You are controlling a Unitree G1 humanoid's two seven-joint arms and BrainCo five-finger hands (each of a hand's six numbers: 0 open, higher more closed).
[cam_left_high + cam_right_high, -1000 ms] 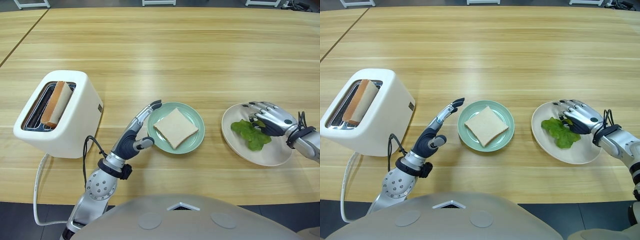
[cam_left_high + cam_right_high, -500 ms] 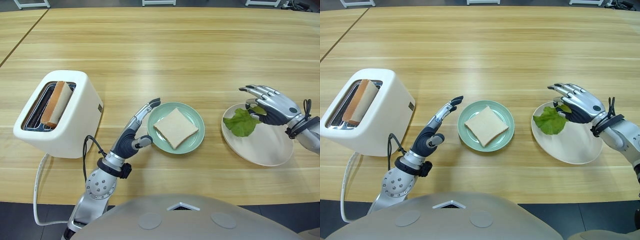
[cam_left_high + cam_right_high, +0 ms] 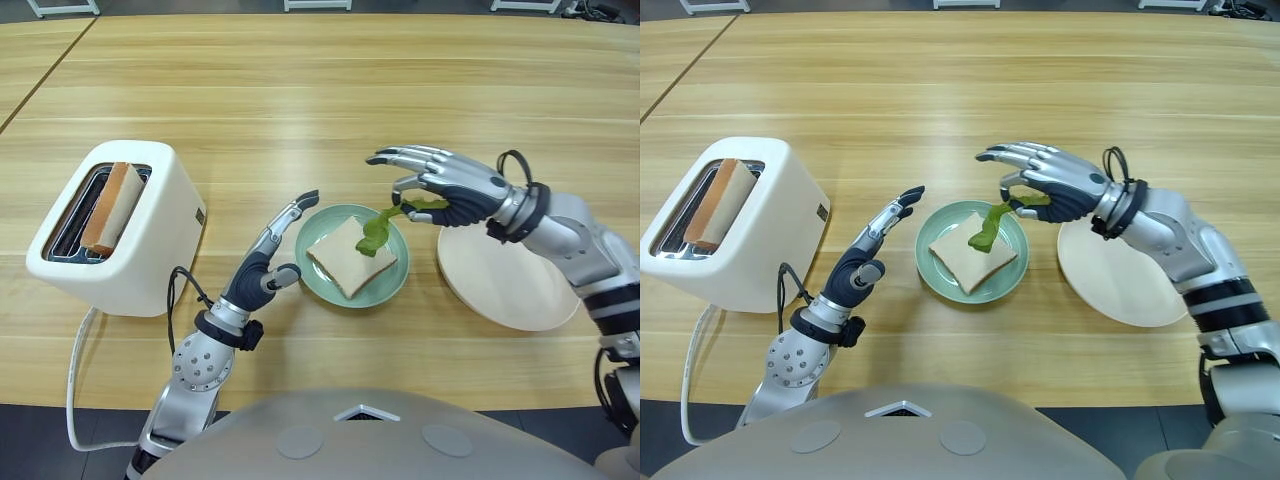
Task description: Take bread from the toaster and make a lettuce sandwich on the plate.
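Observation:
A white toaster (image 3: pixel 120 230) stands at the left with one bread slice (image 3: pixel 112 205) upright in its slot. A second bread slice (image 3: pixel 348 260) lies flat on the green plate (image 3: pixel 396 285) in the middle. My right hand (image 3: pixel 440 185) hovers above that plate's right rim, pinching a lettuce leaf (image 3: pixel 378 229) that dangles over the slice. My left hand (image 3: pixel 268 268) rests open just left of the green plate, fingers stretched toward its rim.
A bare cream plate (image 3: pixel 505 282) sits to the right of the green one, under my right forearm. The toaster's cord (image 3: pixel 78 385) trails off the table's near edge. Bare wooden tabletop stretches behind everything.
My right hand lifted the lettuce off the cream plate and carried it left, over the bread on the green plate. The left hand barely moved.

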